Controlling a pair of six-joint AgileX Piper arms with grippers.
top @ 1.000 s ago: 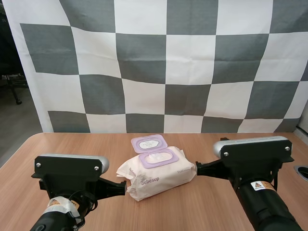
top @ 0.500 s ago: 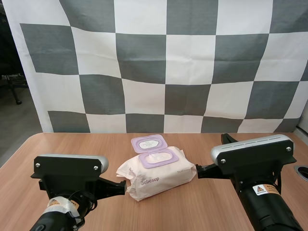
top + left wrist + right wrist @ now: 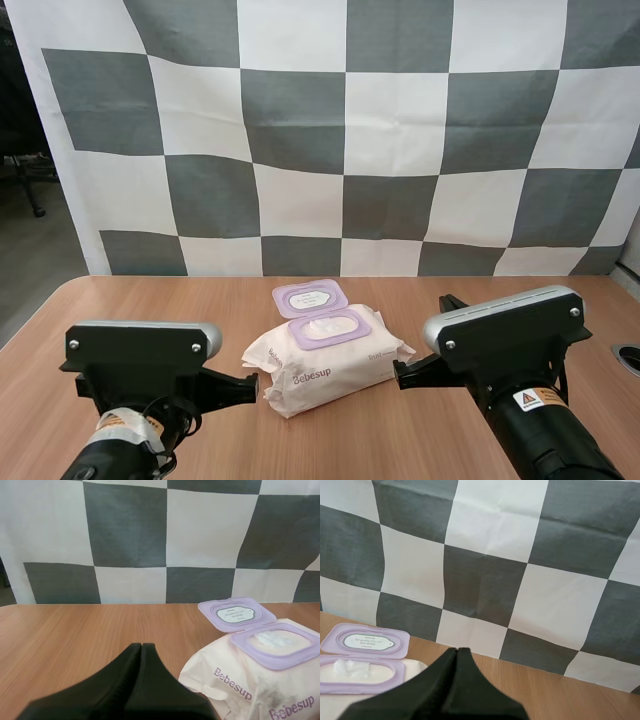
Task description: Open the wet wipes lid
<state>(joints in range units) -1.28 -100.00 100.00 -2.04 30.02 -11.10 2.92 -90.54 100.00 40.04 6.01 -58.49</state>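
Left claw [image 3: 255,385] and right claw [image 3: 398,372] are both sitting closed on nothing, and the lid [image 3: 311,298] is already flipped open.

The pack of wet wipes [image 3: 330,365] is lying mid-table [image 3: 150,300], wipes showing. My worry is that any forward nudge from either arm is going to shove the soft pack or flop the lid closed. Both arms are lying low and level, each pointing forward, with its tip just beside its own end of the pack.

Right gripper [image 3: 399,373] higher, seemingly farther back.
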